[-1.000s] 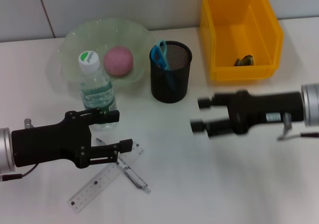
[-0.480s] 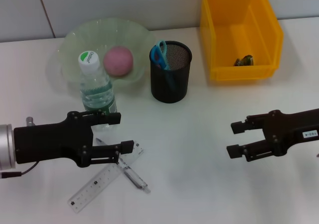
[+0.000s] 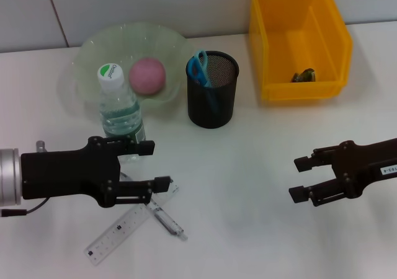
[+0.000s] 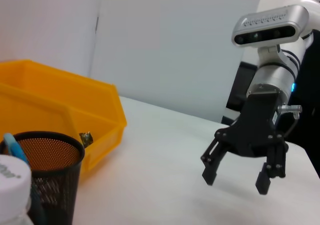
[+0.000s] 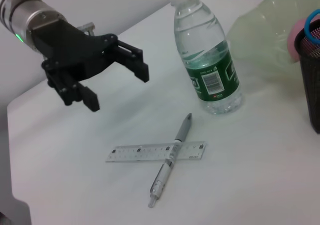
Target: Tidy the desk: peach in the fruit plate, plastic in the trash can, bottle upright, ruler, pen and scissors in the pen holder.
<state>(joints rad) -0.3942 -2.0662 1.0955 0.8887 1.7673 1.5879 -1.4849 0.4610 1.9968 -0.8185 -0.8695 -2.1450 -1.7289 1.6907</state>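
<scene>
The pink peach (image 3: 147,75) lies in the green fruit plate (image 3: 93,49). The water bottle (image 3: 121,108) stands upright in front of the plate. The black mesh pen holder (image 3: 213,96) holds the blue scissors (image 3: 198,67). The clear ruler (image 3: 124,228) and grey pen (image 3: 166,220) lie crossed on the table near the front left; in the right wrist view the ruler (image 5: 140,152) lies under the pen (image 5: 170,162). The plastic scrap (image 3: 304,76) is in the yellow bin (image 3: 273,43). My left gripper (image 3: 155,165) is open and empty high above the ruler and pen. My right gripper (image 3: 298,180) is open and empty at the right.
The white table meets a white wall behind the plate and bin. The left wrist view shows the right gripper (image 4: 235,172) hovering over bare table beside the yellow bin (image 4: 60,110) and pen holder (image 4: 45,170).
My right gripper has pulled away from the pen holder to the right and toward the table's front. My left gripper has crept slightly right and toward the front, over the ruler and pen.
</scene>
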